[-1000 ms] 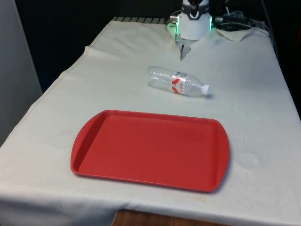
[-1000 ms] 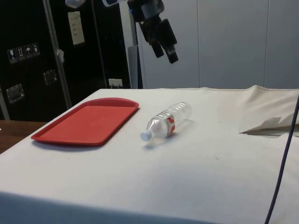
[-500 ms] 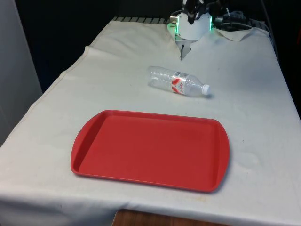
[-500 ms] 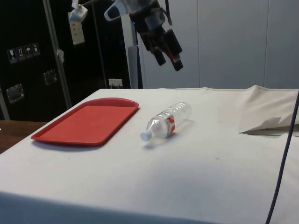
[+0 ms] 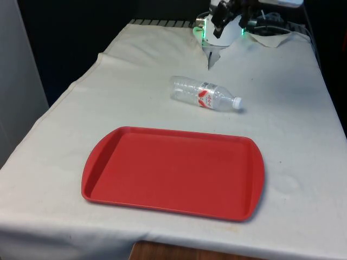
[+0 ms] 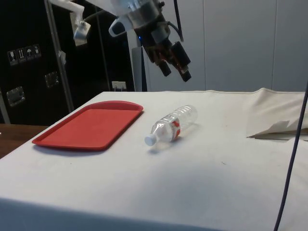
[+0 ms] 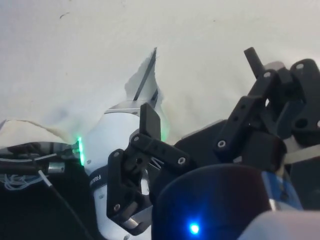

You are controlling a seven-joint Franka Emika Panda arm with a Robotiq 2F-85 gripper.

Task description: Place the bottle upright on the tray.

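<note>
End effector [image 6: 175, 71] lowered, bottle [image 6: 172, 124] lying on cloth below it

The bottle [image 6: 172, 124] lies on its side just beside the red tray [image 6: 91, 124]; the gripper [image 6: 175, 73] hangs open above the bottle.

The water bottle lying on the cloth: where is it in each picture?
Front view: bottle lies on its side beyond the red tray, cap towards the front view's right.
Side view: bottle lies right of the tray, cap nearest the camera.
Shared landmark: the tray.
</note>
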